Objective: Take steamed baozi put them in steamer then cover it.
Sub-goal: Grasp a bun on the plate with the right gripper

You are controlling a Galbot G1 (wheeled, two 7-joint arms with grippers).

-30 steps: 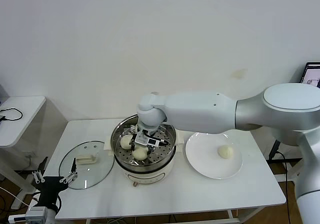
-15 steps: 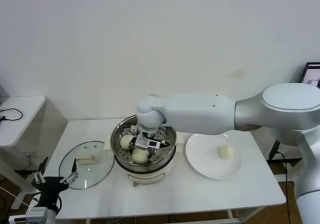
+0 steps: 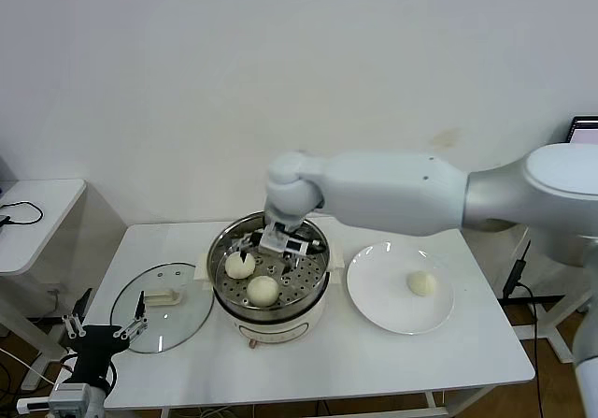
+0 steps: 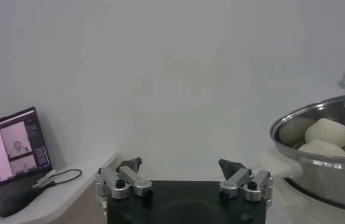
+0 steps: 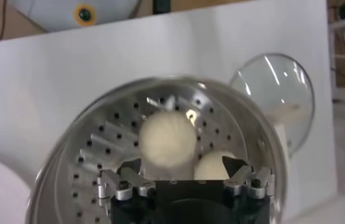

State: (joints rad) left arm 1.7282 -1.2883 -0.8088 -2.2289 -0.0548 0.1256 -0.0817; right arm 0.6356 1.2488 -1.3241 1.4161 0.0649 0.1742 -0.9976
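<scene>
Two steamed baozi (image 3: 240, 265) (image 3: 263, 290) lie on the perforated tray of the steel steamer (image 3: 290, 313) at the table's middle. My right gripper (image 3: 280, 247) hovers open just above them, holding nothing. The right wrist view has this gripper (image 5: 183, 165) above one baozi (image 5: 167, 140), a second baozi (image 5: 216, 167) beside it, and the steamer (image 5: 99, 158) tray around them. Another baozi (image 3: 422, 283) rests on the white plate (image 3: 383, 306) to the right. The glass cover (image 3: 173, 320) lies flat left of the steamer. My left gripper (image 3: 98, 329) (image 4: 181, 167) waits open, raised at the table's front left.
A small white side table (image 3: 37, 212) stands off to the left and a monitor (image 3: 584, 133) at the far right edge. The left wrist view catches the steamer (image 4: 318, 170) with a baozi (image 4: 327, 131) in it, and a screen (image 4: 11, 146).
My right gripper has opened, leaving the front baozi on the steamer tray, and has lifted up and back from it. The left arm has not moved.
</scene>
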